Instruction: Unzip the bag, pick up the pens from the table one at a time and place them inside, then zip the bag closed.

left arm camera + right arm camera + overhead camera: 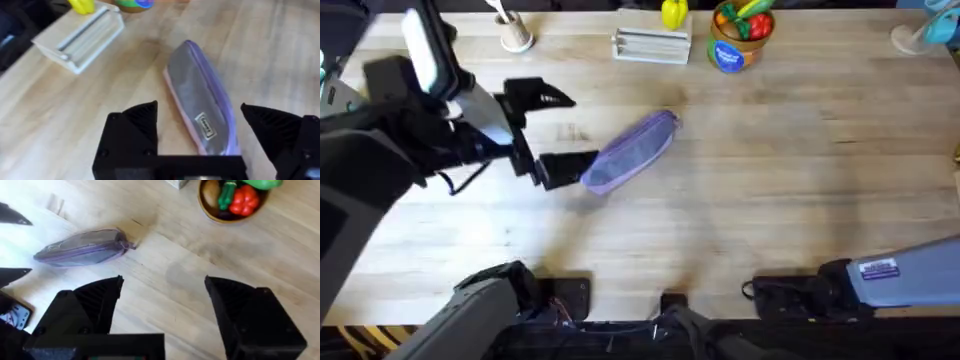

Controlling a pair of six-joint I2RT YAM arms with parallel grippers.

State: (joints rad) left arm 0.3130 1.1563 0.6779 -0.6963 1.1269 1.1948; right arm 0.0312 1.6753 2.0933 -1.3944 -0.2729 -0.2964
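The lavender bag (632, 150) lies slanted on the wooden table (770, 180), left of the middle. My left gripper (582, 130) is open at the bag's lower-left end, one finger near that end and the other farther back. In the left wrist view the bag (200, 100) runs lengthwise between the spread black fingers (135, 125), a small label near them. My right gripper (164, 282) is open and holds nothing, above bare table, with the bag (82, 247) farther off. The pens are out of view.
Along the back edge stand a tan cup with white sticks (515, 35), a white slatted rack (650, 45), a yellow object (673, 13) and a bowl of toy vegetables (740, 35). The right arm (880, 275) is raised at the front right.
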